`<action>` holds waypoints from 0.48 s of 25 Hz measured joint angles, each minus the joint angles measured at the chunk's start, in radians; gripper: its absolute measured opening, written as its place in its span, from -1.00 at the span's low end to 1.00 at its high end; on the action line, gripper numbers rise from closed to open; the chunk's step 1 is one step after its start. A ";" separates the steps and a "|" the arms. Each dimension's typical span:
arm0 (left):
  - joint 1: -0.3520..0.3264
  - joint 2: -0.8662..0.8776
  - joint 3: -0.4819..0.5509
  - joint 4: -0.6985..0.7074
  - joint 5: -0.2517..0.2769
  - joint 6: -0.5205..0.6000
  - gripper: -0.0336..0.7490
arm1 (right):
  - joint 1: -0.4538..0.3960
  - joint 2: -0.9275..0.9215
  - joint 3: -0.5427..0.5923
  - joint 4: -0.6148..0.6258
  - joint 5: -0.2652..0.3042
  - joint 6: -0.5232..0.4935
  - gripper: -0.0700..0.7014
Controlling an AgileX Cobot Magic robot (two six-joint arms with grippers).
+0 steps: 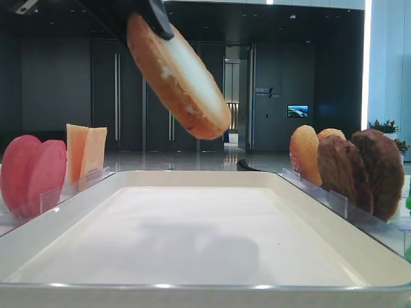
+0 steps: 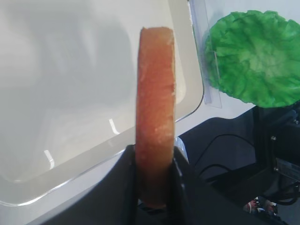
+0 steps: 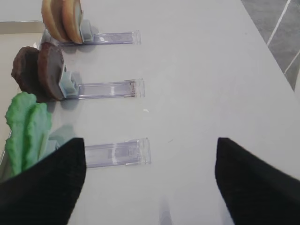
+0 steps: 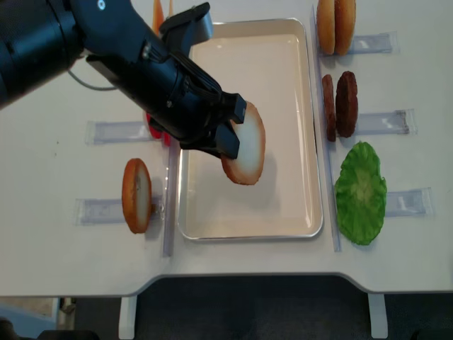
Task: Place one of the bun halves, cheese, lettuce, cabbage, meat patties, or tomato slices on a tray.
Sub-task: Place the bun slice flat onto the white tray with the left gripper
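Note:
My left gripper (image 4: 230, 138) is shut on a golden bun half (image 4: 244, 145), gripping it by its rim. The bun half (image 1: 180, 77) hangs tilted above the white tray (image 4: 248, 234), pale face up. In the left wrist view the bun half (image 2: 155, 93) stands edge-on between the fingers of the gripper (image 2: 154, 159), over the tray's near corner (image 2: 180, 61). My right gripper (image 3: 150, 183) is open over bare table beside the lettuce (image 3: 26, 129). I see no cabbage.
Left of the tray stand a bun half (image 4: 136, 195), tomato slices (image 1: 32, 173) and cheese (image 1: 85, 151) in clear holders. On its right are two bun halves (image 4: 335, 25), two meat patties (image 4: 340, 105) and the lettuce (image 4: 361, 193).

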 joint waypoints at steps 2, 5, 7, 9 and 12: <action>0.014 0.000 0.025 -0.031 -0.013 0.036 -0.60 | 0.000 0.000 0.000 0.000 0.000 0.000 0.60; 0.043 0.000 0.074 -0.092 -0.049 0.107 -0.60 | 0.000 0.000 0.000 0.000 0.000 0.000 0.60; 0.059 0.000 0.101 -0.125 -0.073 0.143 -0.60 | 0.000 0.000 0.000 0.000 0.000 0.000 0.60; 0.075 0.000 0.118 -0.143 -0.086 0.176 -0.60 | 0.000 0.000 0.000 0.000 0.000 0.000 0.60; 0.096 0.008 0.138 -0.194 -0.104 0.240 -0.60 | 0.000 0.000 0.000 0.000 0.000 0.000 0.60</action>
